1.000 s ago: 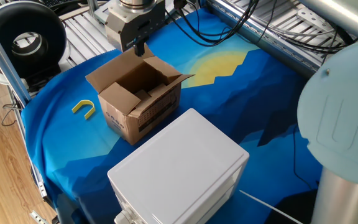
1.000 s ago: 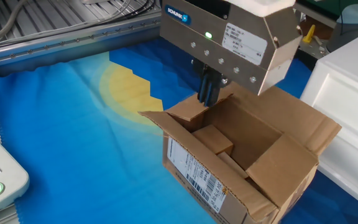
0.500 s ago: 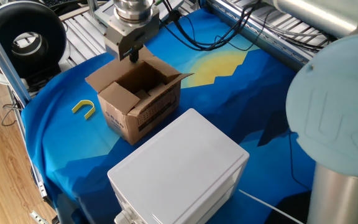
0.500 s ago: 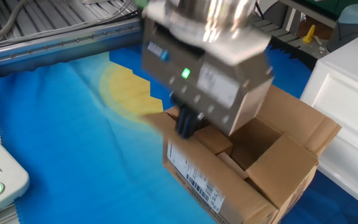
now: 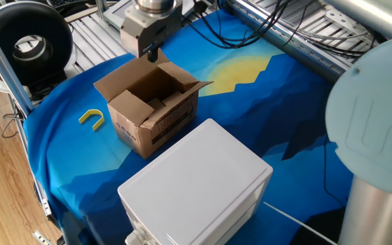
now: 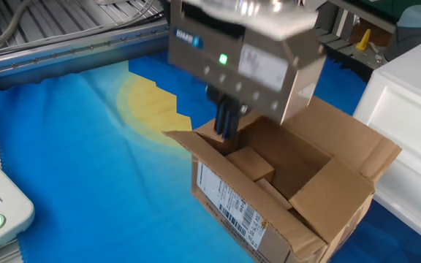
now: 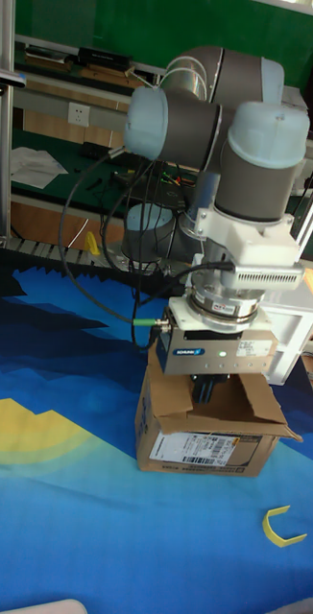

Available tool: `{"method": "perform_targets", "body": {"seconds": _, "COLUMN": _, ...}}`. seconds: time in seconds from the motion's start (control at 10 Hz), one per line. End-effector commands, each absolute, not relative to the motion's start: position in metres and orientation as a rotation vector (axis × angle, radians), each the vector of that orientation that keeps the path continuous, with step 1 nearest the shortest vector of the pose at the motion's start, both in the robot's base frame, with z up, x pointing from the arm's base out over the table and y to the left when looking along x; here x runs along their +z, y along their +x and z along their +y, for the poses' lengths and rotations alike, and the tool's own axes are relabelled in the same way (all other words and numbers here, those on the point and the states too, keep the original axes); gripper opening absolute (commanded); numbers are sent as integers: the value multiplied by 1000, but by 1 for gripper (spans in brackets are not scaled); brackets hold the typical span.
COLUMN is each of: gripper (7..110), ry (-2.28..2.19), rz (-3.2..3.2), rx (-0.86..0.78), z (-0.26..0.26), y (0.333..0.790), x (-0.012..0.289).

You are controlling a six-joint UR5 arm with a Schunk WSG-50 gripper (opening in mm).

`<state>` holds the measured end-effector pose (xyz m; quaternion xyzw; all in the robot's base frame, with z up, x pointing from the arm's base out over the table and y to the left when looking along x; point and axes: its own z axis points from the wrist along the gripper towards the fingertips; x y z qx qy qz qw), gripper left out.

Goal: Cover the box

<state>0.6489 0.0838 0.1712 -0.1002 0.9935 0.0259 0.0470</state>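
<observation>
box (image 5: pixel 154 109): directly under end effector (image 6: pixel 225 126), flaps open | end effector: fingers narrow, nearly together, empty, at rear flap | handling: light, stiff cardboard, flaps bend easily; push flap edges, likely no pinching needed

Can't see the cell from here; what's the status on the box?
Tool over the box's rim, fingers together, holding nothing. Box flaps all up, not covered. White plastic box sits close beside it.

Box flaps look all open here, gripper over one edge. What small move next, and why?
Probably push the flap under the gripper inward over the box. All flaps stand open, and the closed-looking fingers sit right at that flap's edge.
</observation>
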Motion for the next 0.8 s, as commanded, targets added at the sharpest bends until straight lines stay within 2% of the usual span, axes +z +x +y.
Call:
{"method": "perform_targets", "body": {"seconds": 0.0, "gripper": 7, "ry": -333, "rz": 3048, "rx": 48, "z": 74, "y": 642, "x": 179}}
{"method": "perform_targets", "body": {"seconds": 0.1, "gripper": 7, "ry": -363, "rz": 3062, "rx": -12, "z": 64, "y": 644, "x": 164}}
{"method": "perform_targets", "body": {"seconds": 0.3, "gripper": 7, "ry": -401, "rz": 3046, "rx": -11, "z": 62, "y": 650, "x": 134}}
{"method": "perform_targets", "body": {"seconds": 0.5, "gripper": 7, "ry": -423, "rz": 3056, "rx": 41, "z": 85, "y": 650, "x": 117}}
{"method": "perform_targets", "body": {"seconds": 0.7, "gripper": 7, "ry": -427, "rz": 3049, "rx": -44, "z": 97, "y": 652, "x": 97}}
